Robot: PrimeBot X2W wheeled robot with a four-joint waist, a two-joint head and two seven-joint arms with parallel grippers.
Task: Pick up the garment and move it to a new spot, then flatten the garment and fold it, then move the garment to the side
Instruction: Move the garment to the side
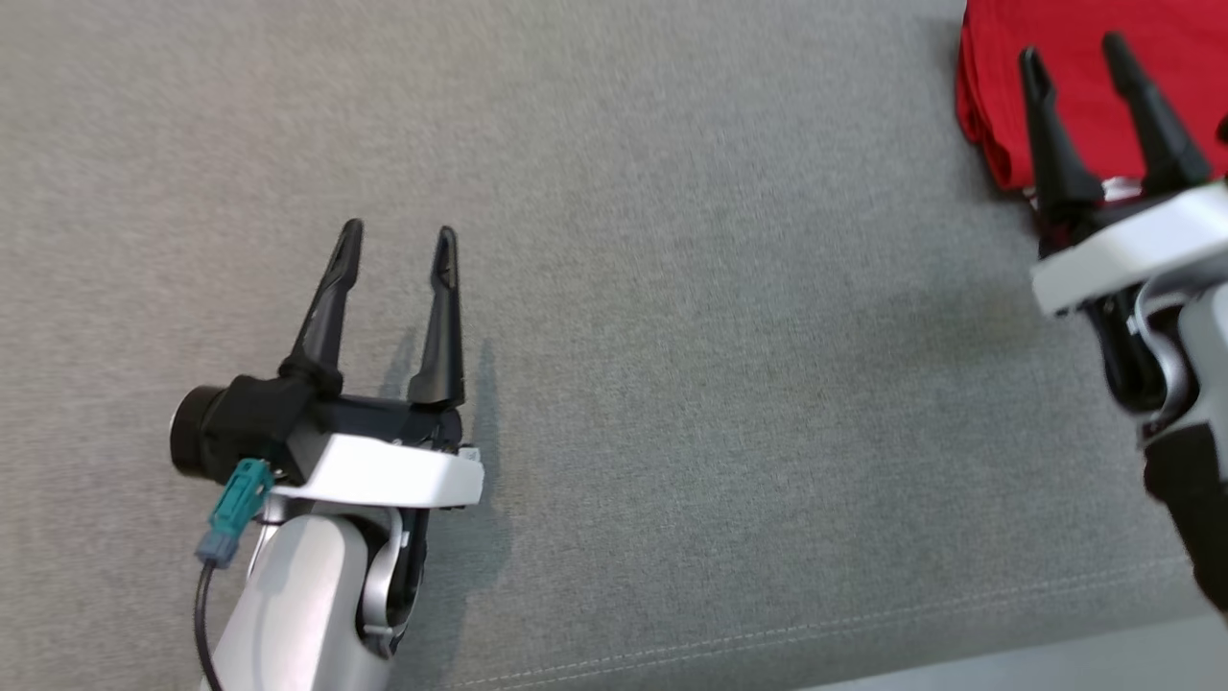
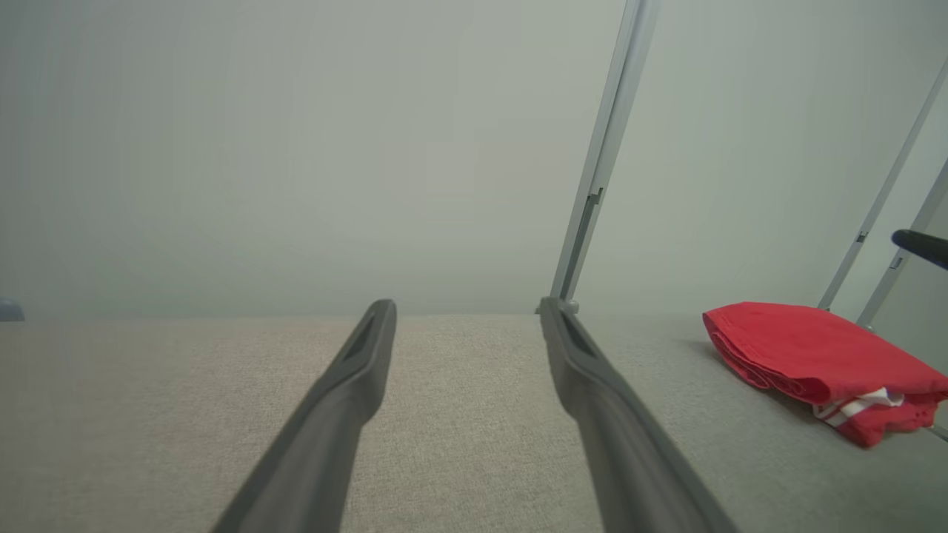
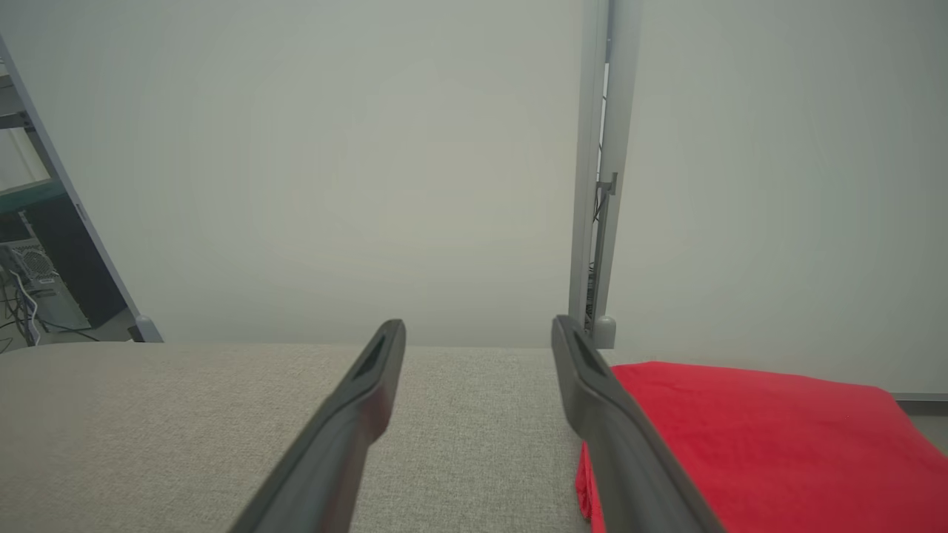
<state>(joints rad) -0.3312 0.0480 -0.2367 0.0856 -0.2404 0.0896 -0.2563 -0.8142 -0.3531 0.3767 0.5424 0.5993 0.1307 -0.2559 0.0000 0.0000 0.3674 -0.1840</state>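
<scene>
The right end effector (image 1: 1073, 48) stands fully open with nothing between its fingers. In the head view its fingers overlap the near edge of the garment (image 1: 993, 67). From its own wrist view (image 3: 478, 326) the red cloth (image 3: 740, 429) starts at the right-hand finger and spreads off to the right, so the gap between the fingers looks out on bare grey fabric. The fingers do not touch the cloth but hang above it.

The left end effector (image 1: 399, 230) is just as wide open and empty, low over the worktop (image 1: 672, 336) and well apart from the garment. It sees it far off to its right (image 2: 800, 348).

The garment lies as a folded stack at the far right corner of the worktop. Its long axis seems to run away from the robot (the head view crops it). The right arm is plainly the nearer, so any next reach would have to shift rightward and forward.

There is no brand, label or readable writing, only white striped trim (image 2: 859, 406) at the stack's near corner.
</scene>
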